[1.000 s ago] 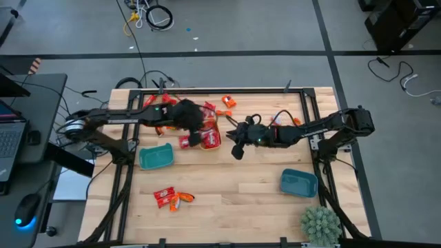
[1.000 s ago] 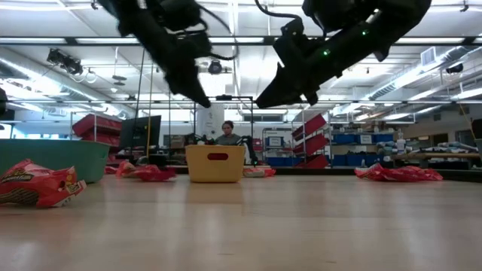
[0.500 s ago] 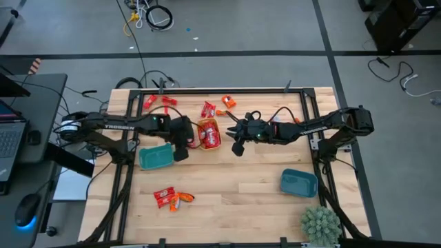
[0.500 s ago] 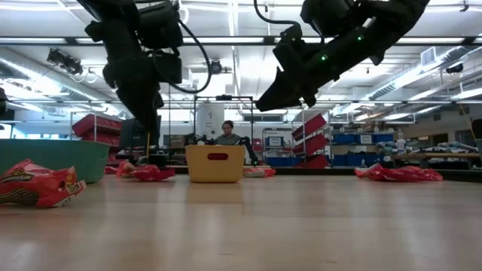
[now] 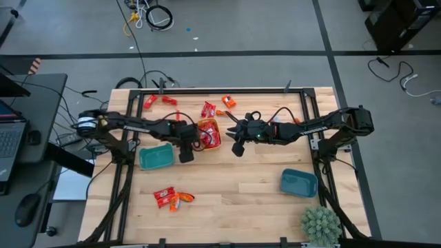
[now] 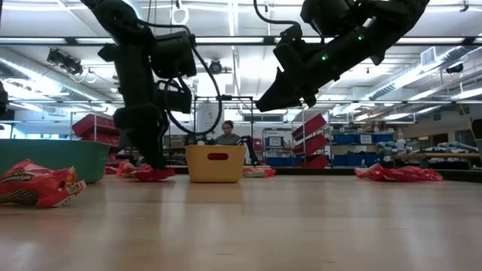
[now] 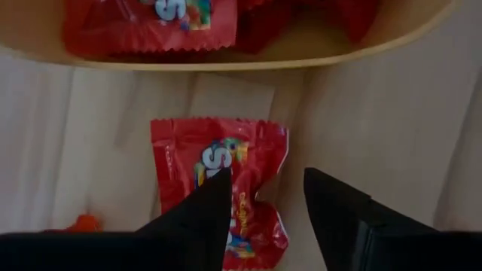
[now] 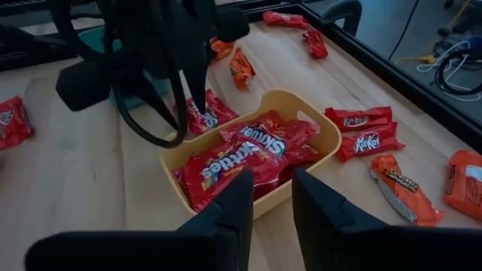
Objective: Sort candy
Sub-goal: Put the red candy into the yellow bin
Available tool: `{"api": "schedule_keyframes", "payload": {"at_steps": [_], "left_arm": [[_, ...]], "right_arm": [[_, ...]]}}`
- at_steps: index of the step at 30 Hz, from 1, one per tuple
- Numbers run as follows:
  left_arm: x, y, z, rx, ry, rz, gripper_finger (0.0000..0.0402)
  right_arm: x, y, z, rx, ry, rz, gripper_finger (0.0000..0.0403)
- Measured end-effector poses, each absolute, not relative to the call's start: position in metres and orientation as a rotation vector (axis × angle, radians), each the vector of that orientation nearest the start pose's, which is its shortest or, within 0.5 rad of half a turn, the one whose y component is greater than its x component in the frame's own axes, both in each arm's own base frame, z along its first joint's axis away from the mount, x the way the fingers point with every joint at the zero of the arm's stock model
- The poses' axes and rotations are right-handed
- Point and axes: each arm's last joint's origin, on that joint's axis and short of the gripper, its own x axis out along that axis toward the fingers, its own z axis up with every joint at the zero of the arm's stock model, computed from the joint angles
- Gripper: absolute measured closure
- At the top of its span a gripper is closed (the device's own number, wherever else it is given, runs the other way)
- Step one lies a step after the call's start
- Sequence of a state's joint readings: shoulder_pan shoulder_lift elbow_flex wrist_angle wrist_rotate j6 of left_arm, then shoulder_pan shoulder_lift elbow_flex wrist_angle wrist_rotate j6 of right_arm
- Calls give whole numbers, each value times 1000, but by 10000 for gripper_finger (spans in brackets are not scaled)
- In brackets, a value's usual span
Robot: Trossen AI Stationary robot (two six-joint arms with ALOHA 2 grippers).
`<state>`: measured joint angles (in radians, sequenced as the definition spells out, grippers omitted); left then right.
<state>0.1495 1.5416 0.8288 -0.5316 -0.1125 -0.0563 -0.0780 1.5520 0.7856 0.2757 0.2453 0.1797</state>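
A yellow bowl (image 5: 209, 134) at mid-table holds several red candy packets (image 8: 241, 154). One more red candy packet (image 7: 218, 150) lies flat on the table against the bowl's left side. My left gripper (image 7: 267, 196) is open and points steeply down right over this packet (image 8: 213, 114), one finger over the wrapper and the other beside it. My right gripper (image 8: 273, 192) hovers open, with nothing between its fingers, above the table on the bowl's right side (image 5: 233, 138). My left gripper's fingertips (image 6: 156, 162) stand at the red packet from above; I cannot tell whether they touch the wrapper. The packet lies flat on the table.
A teal bowl (image 5: 156, 157) stands left of my left gripper and a blue bowl (image 5: 298, 183) near the right front. Loose candies lie along the far edge (image 5: 209, 109) and at the near left (image 5: 165, 197). A potted plant (image 5: 320, 224) is at the near right corner.
My left gripper has gone from above the yellow bowl toward the table's near edge and down to the packet beside the bowl, tipping to point more steeply downward, and its fingers have opened.
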Motion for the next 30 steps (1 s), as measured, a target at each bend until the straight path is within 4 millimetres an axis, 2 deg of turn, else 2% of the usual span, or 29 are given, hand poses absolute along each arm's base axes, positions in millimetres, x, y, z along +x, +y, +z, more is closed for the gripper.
{"api": "schedule_keyframes", "payload": {"at_steps": [10,12,15,17,18,23,30], "left_arm": [[274,46,140,5,1289,270,237],[274,46,139,8,1295,273,257],[275,45,143,47,1291,277,319],[274,46,149,98,1302,279,373],[274,47,154,109,1300,278,385],[271,47,181,169,1333,325,398],[262,47,239,148,1138,392,400]], "right_arm": [[316,-32,194,124,476,-359,329],[315,-32,194,124,480,-359,334],[315,-32,194,121,480,-358,344],[315,-32,194,114,481,-356,352],[315,-32,194,114,481,-355,355],[315,-32,194,113,482,-356,373],[315,-32,194,114,481,-356,382]]}}
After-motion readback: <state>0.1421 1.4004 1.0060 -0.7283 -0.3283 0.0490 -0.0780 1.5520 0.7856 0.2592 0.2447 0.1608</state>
